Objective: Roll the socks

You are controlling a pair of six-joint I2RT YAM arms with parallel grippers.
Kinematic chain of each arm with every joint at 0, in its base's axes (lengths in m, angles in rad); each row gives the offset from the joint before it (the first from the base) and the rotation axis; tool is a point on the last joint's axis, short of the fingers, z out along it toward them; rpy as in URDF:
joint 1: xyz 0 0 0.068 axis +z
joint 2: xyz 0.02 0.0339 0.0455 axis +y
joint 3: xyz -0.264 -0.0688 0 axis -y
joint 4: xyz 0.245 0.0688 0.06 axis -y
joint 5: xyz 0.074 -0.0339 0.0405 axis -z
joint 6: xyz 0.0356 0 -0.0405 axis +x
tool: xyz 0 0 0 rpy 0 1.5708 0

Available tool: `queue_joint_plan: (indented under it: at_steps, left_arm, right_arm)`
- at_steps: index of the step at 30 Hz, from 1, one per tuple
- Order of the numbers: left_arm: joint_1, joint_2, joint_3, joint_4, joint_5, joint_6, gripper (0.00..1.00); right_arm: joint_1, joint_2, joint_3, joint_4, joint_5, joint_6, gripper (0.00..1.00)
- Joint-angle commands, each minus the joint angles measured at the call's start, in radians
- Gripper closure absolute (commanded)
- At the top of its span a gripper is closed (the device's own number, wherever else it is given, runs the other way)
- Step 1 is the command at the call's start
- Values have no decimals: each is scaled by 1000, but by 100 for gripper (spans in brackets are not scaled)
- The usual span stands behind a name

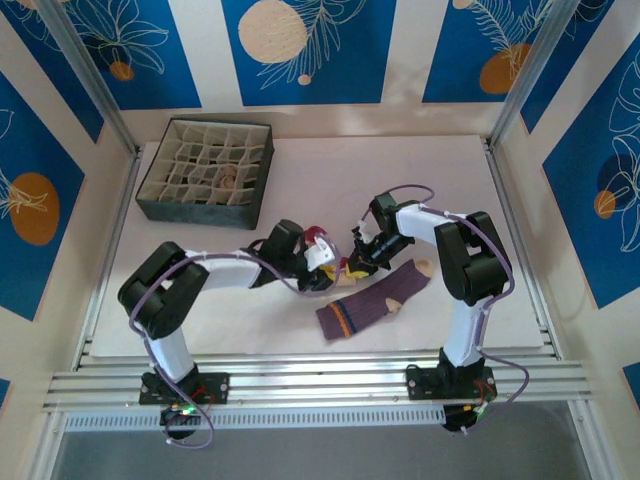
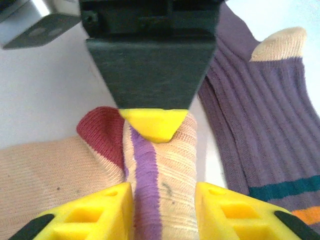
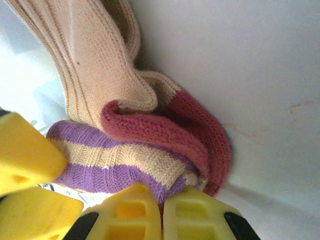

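**A:** Left gripper (image 2: 164, 207), state?
**B:** Part open. Its yellow fingers (image 2: 95, 212) stand on either side of the striped sock (image 2: 165, 160), which is bunched into a loose roll between them. No squeeze visible.

**A:** Right gripper (image 3: 162, 215)?
**B:** Jaws closed together, tips set against the edge of the same roll from the opposite side. Cannot tell whether a thin fold is caught between them.

**A:** Position of the socks?
**B:** Striped sock (cream, purple bands, red toe) sits on the white table (image 1: 450, 180) near its middle, between the two grippers, with the red heel folded over at the roll. Purple sock (image 1: 372, 298) lies flat just beside it, on the right arm's side, tan toe toward that arm, banded cuff toward the near edge.

**A:** Anything else on the table?
**B:** Dark divided box (image 1: 200, 212) at the far left, well apart from both grippers.
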Motion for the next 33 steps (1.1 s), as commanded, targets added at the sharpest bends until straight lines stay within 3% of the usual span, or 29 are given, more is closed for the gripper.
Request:
queue_joint_plan:
  at_steps: [1, 5, 14, 26, 28, 33]
  left_arm:
    - [-63, -46, -70, 175, -170, 136, 63]
    - [-128, -38, -88, 198, -287, 225, 62]
    - [-207, 3, -71, 197, -434, 347, 59]
    - [-218, 128, -5, 95, -530, 386, 55]
    - [-216, 146, 17, 49, -525, 362, 62]
    - [-190, 176, 89, -90, -443, 260, 97]
  right_arm:
    - [10, 50, -13, -41, 115, -1, 96]
    - [11, 50, -9, -51, 121, -7, 96]
    - [15, 58, -5, -66, 122, -18, 97]
    - [11, 48, -3, -88, 99, -31, 95]
    - [9, 40, -4, -91, 89, -33, 92]
    - [-10, 1, -29, -71, 19, -39, 72]
